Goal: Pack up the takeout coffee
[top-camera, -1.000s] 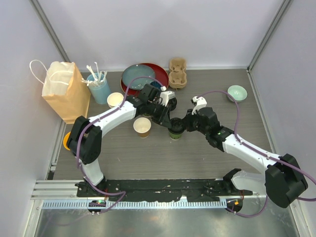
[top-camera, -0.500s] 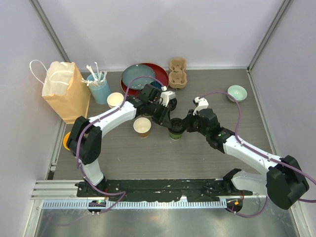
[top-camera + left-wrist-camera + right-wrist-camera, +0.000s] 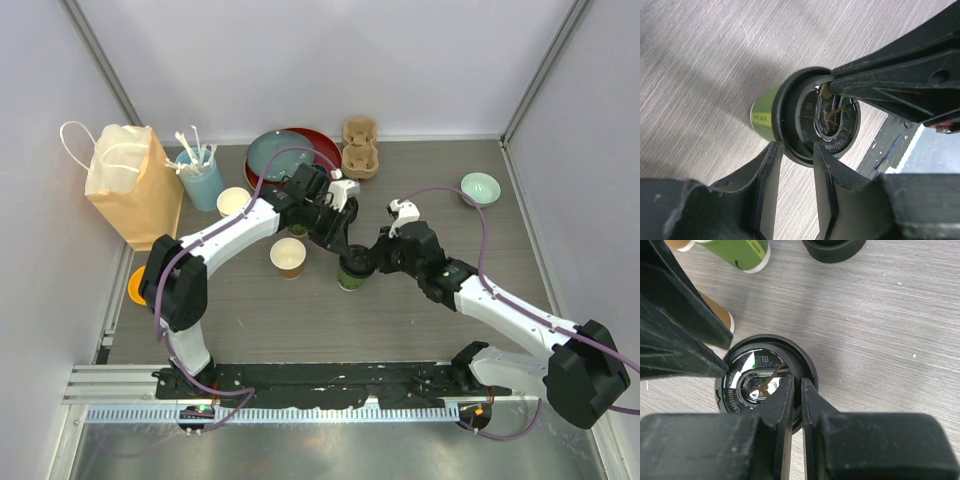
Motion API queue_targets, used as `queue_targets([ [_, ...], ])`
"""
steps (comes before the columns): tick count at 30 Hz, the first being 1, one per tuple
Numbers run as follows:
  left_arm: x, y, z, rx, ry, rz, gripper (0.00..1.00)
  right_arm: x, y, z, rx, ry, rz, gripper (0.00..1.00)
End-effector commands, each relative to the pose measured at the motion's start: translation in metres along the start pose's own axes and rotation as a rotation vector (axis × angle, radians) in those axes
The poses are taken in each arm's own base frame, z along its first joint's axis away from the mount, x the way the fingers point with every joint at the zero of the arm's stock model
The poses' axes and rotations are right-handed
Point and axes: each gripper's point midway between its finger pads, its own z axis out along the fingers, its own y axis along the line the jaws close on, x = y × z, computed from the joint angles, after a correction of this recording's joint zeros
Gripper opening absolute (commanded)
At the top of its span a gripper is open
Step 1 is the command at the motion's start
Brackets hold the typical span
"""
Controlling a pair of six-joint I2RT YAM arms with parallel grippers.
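Grey wood-grain table (image 3: pixel 420 330): carried everything, with both arms reaching to its middle.
Brown paper bag (image 3: pixel 135 195): stood upright at the far left, handles up.
Red plate (image 3: pixel 322 148): lay at the back under a teal plate (image 3: pixel 278 155), with cardboard cup carriers (image 3: pixel 360 150) just to their right.
Left gripper (image 3: pixel 795 147): fingers stood apart, their tips straddling the rim of the black lid (image 3: pixel 790 102); no firm hold was evident.
Right gripper (image 3: pixel 796 382): fingers were almost together, clamped on the lid's rim from the opposite side.
Green cup (image 3: pixel 349 277): stood upright at the table's middle, between the two grippers, with the lid on top.
Brown cup (image 3: pixel 288 257): stood open-topped just left of the green cup, apart from it.
Black lid: sat over the green cup's mouth, with "CAUTION" lettering showing.
Second black lid (image 3: pixel 834 250): lay on the table beyond, away from both grippers.
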Motion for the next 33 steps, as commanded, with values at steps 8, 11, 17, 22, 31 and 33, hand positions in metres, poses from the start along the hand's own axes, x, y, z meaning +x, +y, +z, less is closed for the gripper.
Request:
queue_targets([
  [8, -0.042, 0.001, -0.032, -0.013, -0.091, 0.012, 0.40, 0.020, -0.020, -0.014, 0.118, 0.165, -0.103, 0.01],
  [11, -0.044, 0.002, -0.034, -0.015, -0.098, 0.014, 0.41, 0.008, -0.017, -0.016, 0.116, 0.140, -0.107, 0.01],
  [17, -0.034, 0.007, -0.028, -0.018, -0.068, 0.004, 0.41, -0.012, -0.008, -0.021, 0.097, 0.098, -0.117, 0.01],
  [22, -0.039, 0.010, -0.032, -0.035, -0.078, 0.016, 0.41, -0.032, -0.019, -0.023, 0.175, 0.056, -0.167, 0.01],
  [31, -0.046, 0.007, -0.057, -0.072, -0.100, 0.060, 0.45, -0.079, -0.068, -0.015, 0.370, 0.023, -0.217, 0.01],
  [33, -0.046, 0.009, -0.064, -0.091, -0.102, 0.059, 0.46, -0.085, -0.091, -0.011, 0.430, 0.035, -0.202, 0.01],
])
